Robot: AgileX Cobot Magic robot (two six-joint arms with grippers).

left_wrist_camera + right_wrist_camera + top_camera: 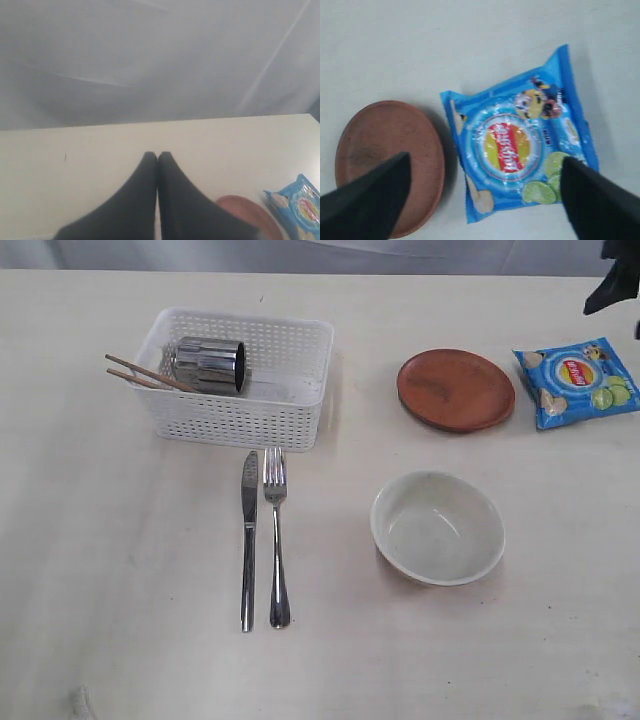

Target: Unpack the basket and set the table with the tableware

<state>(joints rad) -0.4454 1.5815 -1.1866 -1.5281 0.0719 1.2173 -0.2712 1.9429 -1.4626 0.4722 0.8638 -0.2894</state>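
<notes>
Looks like lab setup: pale table (100, 590) against draped grey sheet (150, 60) (creased)

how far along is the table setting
Done: knife, fork, bowl and plate lie out on the table; the chip bag is out too. In hand: nothing; right jaws open above the chip bag, left jaws shut and empty. Left: the cup and chopsticks, still in the basket.

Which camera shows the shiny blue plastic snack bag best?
The right wrist view: the blue snack bag lies large and close. The exterior view shows it small; the left wrist view catches only a cropped corner.
</notes>
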